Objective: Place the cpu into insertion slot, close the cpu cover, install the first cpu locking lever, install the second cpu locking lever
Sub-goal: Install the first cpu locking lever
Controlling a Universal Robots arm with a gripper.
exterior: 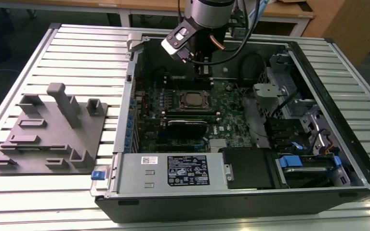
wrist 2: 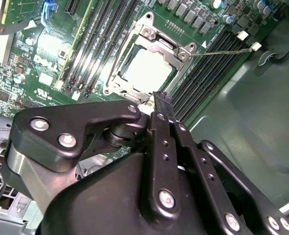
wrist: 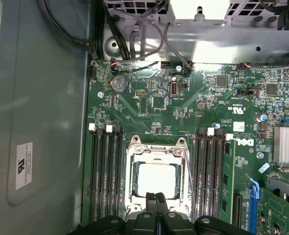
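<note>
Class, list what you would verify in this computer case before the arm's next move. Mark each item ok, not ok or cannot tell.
1. cpu seated in the insertion slot: ok.
2. cpu cover lying flat over the cpu: ok.
3. locking levers latched down: cannot tell.
4. hand empty, fingers shut: ok.
5. hand poised over the socket's edge, between the two banks of memory slots: ok.

The exterior view looks down from high and well back on the open case [exterior: 236,208] on the desk [exterior: 75,53]. Both wrist views hang close above the board [wrist 2: 32,63] [wrist: 183,107]; all share the slot [exterior: 193,99] [wrist 2: 119,68] [wrist: 133,176].
</note>
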